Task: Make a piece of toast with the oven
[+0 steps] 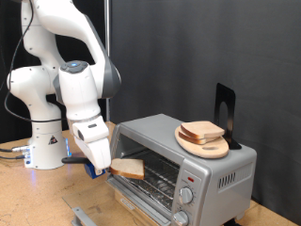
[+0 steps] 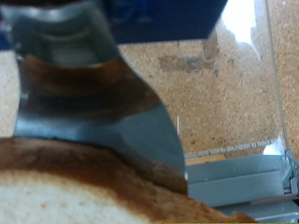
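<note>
While the pincer (image 1: 111, 168) grips the spatula with the piece of toast (image 1: 128, 169) on its blade before the oven (image 1: 184, 155), the light, crumbly slice probably needs gentle handling.

Wooden plate (image 1: 203, 144), perhaps stacked slices (image 1: 201, 131)

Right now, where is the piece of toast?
In the exterior view the piece of toast sits lower centre, on the spatula's blade, at the oven opening's left end.
</note>
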